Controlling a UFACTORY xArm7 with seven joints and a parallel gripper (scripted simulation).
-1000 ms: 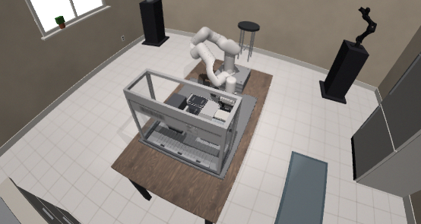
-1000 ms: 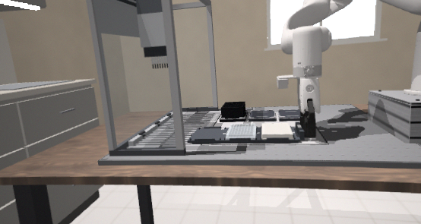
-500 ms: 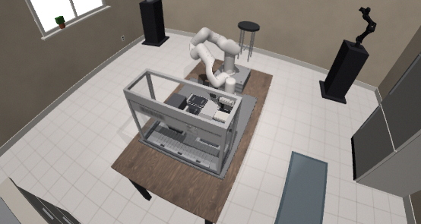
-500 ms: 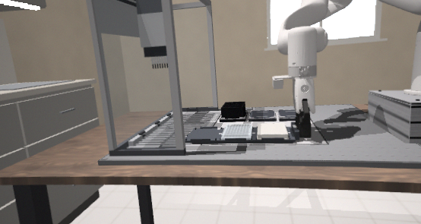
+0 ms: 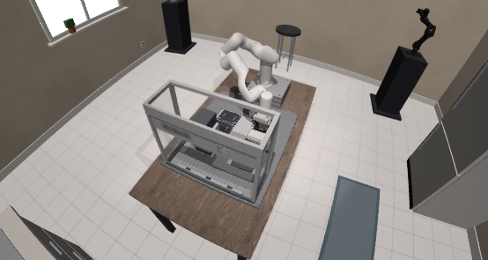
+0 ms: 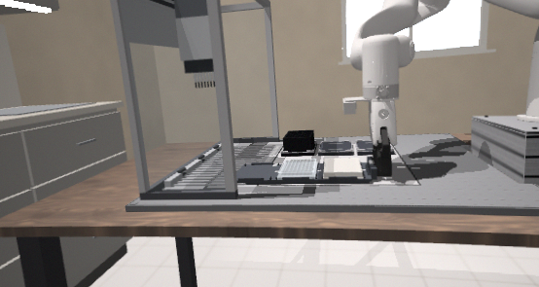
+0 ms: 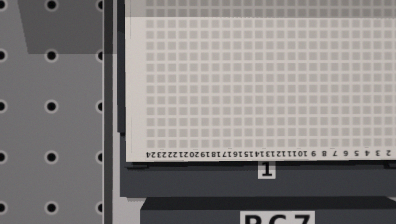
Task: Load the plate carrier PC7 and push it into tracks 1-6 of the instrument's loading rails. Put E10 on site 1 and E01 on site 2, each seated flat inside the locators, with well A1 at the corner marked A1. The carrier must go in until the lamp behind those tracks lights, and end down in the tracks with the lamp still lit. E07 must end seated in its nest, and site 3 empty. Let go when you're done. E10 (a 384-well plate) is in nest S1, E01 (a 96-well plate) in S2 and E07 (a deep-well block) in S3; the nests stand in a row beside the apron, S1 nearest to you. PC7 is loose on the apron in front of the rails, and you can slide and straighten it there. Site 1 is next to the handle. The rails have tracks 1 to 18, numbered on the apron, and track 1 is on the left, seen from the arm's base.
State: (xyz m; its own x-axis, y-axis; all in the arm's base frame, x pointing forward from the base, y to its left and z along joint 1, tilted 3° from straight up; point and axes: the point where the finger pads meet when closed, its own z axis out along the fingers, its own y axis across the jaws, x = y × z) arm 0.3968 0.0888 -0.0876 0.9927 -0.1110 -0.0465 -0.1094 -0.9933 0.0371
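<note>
pushing pc7 along, gripper (image 6: 382, 155) down at the handle end — beside e10's (image 7: 260, 85) matte square-well grid.

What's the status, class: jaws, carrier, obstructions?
Gripper closed, pushing the carrier at the handle end. PC7 partly in the rails, two plates aboard. Nothing seen blocking.

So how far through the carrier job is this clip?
Loading looks done: the 384-well plate sits on site 1 by the handle, the 96-well plate on site 2, and the deep-well block in its nest. In hand: the closed gripper is down at the carrier's handle end, pushing it in. Left: pushing it the rest of the way into the rails, then letting go.
</note>
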